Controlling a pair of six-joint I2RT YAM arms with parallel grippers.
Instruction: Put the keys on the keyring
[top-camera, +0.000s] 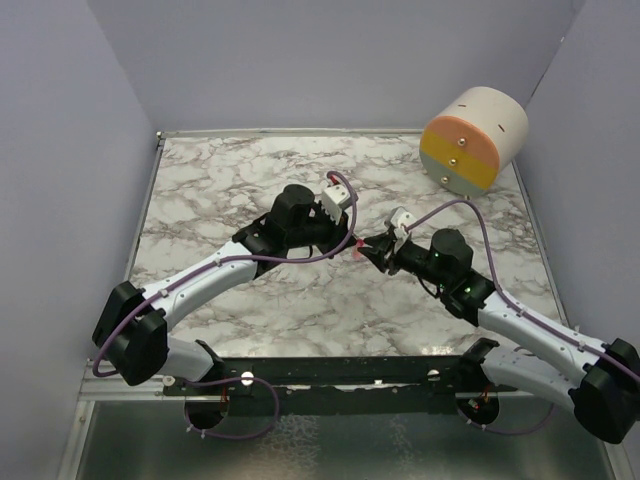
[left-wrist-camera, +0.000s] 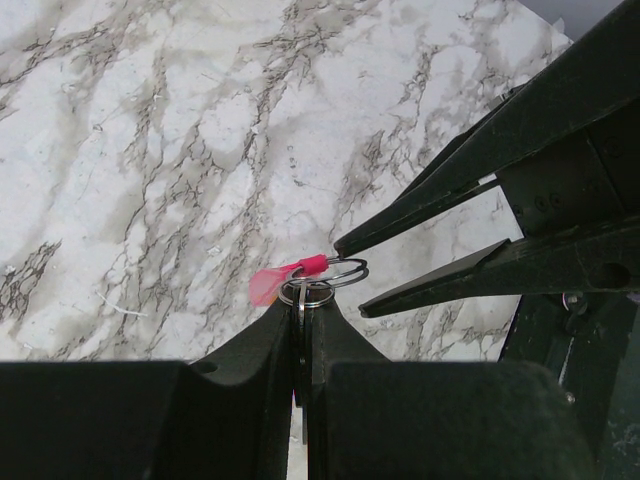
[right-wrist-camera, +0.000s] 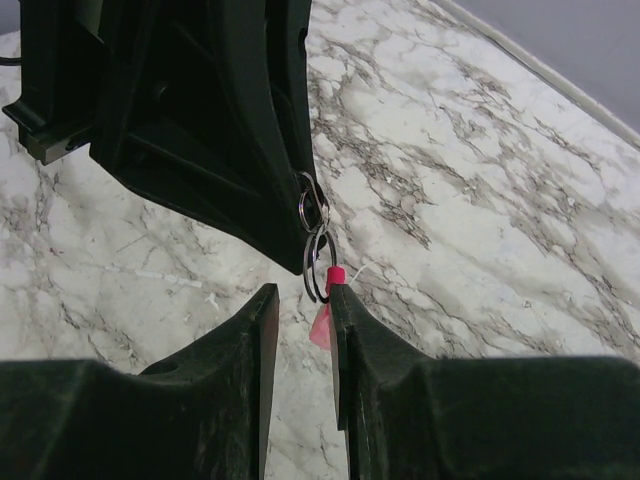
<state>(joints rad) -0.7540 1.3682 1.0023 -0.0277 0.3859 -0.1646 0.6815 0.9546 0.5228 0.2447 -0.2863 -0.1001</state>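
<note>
My left gripper (top-camera: 350, 237) is shut on the key (left-wrist-camera: 298, 335), a thin silvery sliver pinched between its fingertips (left-wrist-camera: 270, 340). A small metal ring sticks out at the tips. The keyring's larger ring (left-wrist-camera: 340, 270) hangs linked to that small ring, held above the table, and its pink-red strip (left-wrist-camera: 268, 285) trails off it. My right gripper (top-camera: 370, 247) is open and faces the left one. In the right wrist view the ring (right-wrist-camera: 316, 262) hangs at the mouth of its jaws, and the pink strip (right-wrist-camera: 322, 325) lies against the right-hand finger (right-wrist-camera: 345, 330).
A marble table top (top-camera: 230, 180) is walled in on the left, back and right. A cream cylinder with orange, yellow and pale green drawer fronts (top-camera: 473, 140) lies at the back right. A black rail (top-camera: 340, 370) runs along the near edge.
</note>
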